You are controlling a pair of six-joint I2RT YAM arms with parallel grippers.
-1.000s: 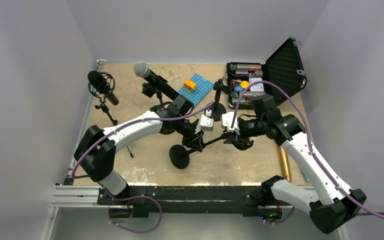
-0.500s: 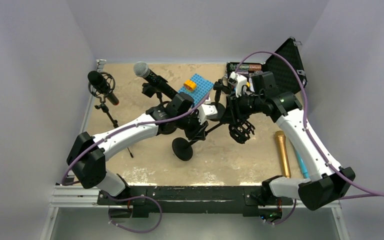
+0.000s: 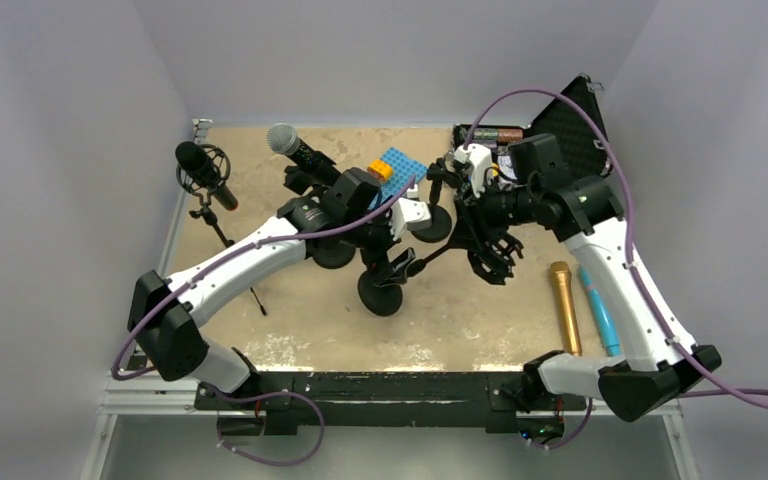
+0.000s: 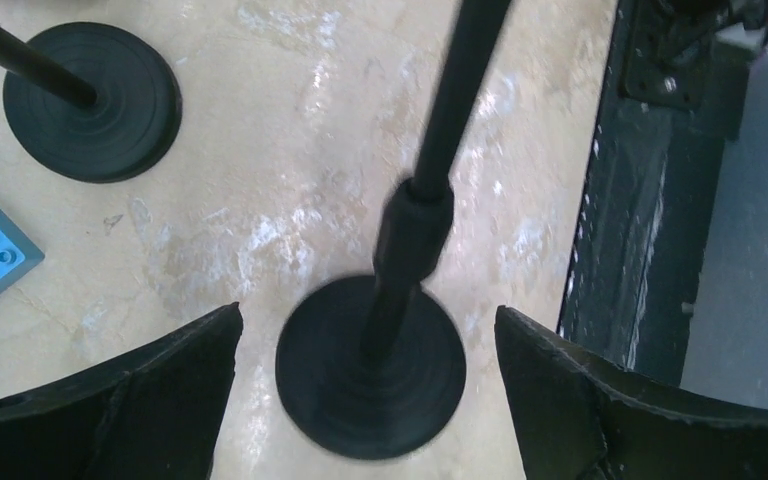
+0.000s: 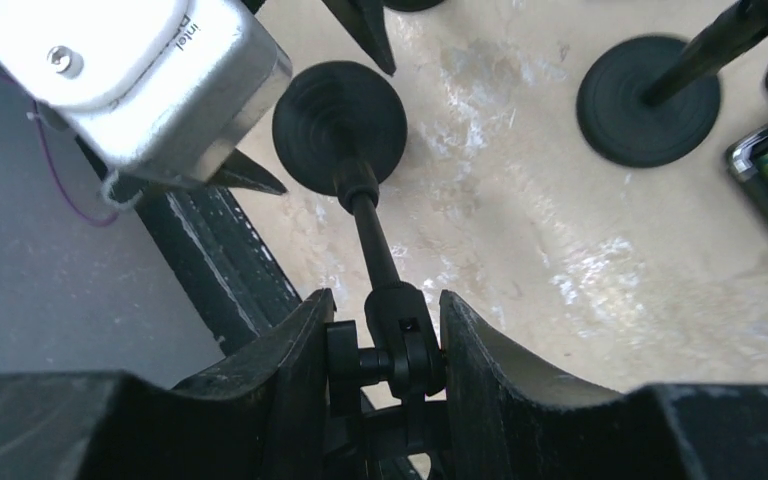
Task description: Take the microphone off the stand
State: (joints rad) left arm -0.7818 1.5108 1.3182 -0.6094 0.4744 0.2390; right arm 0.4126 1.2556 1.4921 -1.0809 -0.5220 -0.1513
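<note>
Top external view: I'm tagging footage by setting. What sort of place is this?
Probably a robot lab test cell: blank pale walls box in a tabletop, two robot arms are bolted along its edge, and props like a silver-headed microphone and blue brick plate sit around.

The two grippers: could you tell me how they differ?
The left gripper is open, clear of the pole of the stand; the right gripper is shut on its top joint. The left is near the base, the right at the far end. Both straddle the same stand.
</note>
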